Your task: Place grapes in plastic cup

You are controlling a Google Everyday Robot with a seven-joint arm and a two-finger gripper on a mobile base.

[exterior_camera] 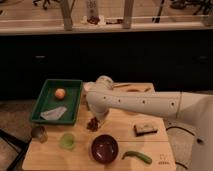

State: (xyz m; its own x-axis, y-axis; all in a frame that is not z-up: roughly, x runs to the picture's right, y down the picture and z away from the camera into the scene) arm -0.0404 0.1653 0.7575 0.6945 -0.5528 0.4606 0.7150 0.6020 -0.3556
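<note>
The grapes [93,124], a small dark reddish-purple bunch, hang just over the wooden table [120,120] at its left middle. My gripper [95,118] is at the end of the white arm [135,104], which reaches in from the right, and it is shut on the top of the bunch. The plastic cup [67,140], short and translucent light green, stands upright at the front left, a little left of and in front of the grapes. It stands apart from the gripper.
A dark maroon bowl [104,148] sits in front of the grapes. A dull tin [39,133] is left of the cup. A green tray [46,107] holds an orange [60,93] and a wrapper. A green chili [137,157] and a dark packet [145,129] lie to the right.
</note>
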